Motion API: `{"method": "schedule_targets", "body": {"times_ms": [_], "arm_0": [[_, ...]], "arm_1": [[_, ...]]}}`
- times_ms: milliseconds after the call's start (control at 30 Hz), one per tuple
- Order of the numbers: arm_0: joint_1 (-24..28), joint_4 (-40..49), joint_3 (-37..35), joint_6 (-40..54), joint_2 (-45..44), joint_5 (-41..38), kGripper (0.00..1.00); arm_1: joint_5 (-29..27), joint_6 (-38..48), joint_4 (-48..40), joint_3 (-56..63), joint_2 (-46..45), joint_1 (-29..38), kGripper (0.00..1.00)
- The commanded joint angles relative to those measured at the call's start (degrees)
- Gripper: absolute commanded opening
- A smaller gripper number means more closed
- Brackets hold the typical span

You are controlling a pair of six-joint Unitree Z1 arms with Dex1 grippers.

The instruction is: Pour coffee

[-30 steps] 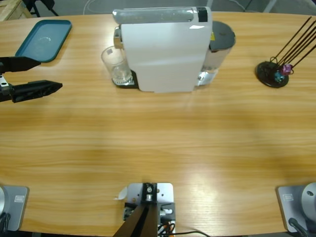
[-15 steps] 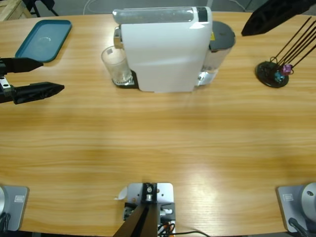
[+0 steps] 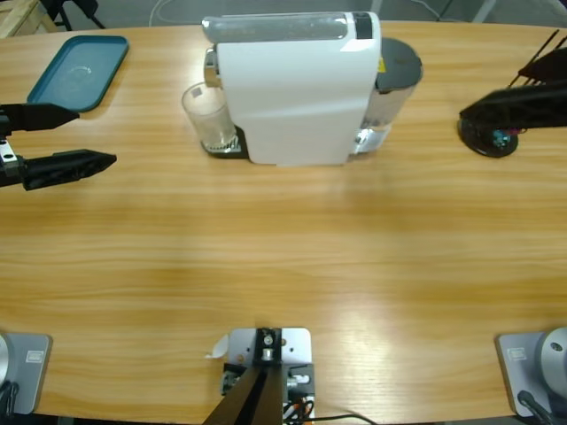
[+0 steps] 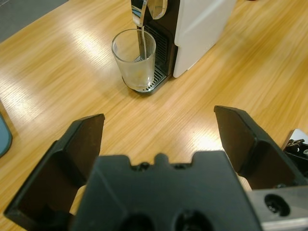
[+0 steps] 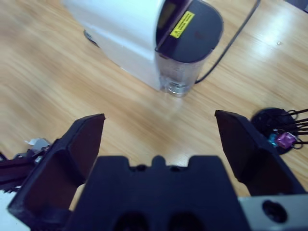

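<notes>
On the wooden worktop (image 3: 283, 257) a white coffee machine (image 3: 297, 88) stands at the far middle, with a clear glass (image 3: 206, 118) on its drip tray under the spout. In the left wrist view a thin stream runs from the spout into the glass (image 4: 134, 60), and the coffee (image 4: 138, 77) shows only as a faint amber tint low inside the misted wall.

The left end effector (image 3: 60, 140) comes in from the left edge of the high view, its 2 black jaws spread wide and holding nothing, well apart from the glass and pointed toward it. A teal tray (image 3: 80, 71) lies just beyond it in the far left corner.

The right end effector (image 5: 161, 139) is likewise spread wide and empty. In the high view it shows only as a dark shape (image 3: 514, 106) at the right edge over the black capsule stand (image 3: 487, 137), which carries a blue and a purple capsule. Its wrist view looks down on the machine's clear water tank (image 5: 185, 62) with a yellow label on its dark lid.
</notes>
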Motion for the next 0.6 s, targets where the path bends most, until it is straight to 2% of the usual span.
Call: {"method": "schedule_targets", "body": {"times_ms": [33, 600], "arm_0": [[-0.3, 0.4, -0.2, 1.0, -1.4, -0.9, 1.0], [-0.3, 0.1, -0.8, 1.4, -2.1, -1.1, 1.0]], "arm_1": [[6.8, -0.7, -6.6, 8.4, -5.4, 0.5, 1.0], [6.7, -0.3, -7.2, 10.3, -7.2, -0.1, 1.0]]}}
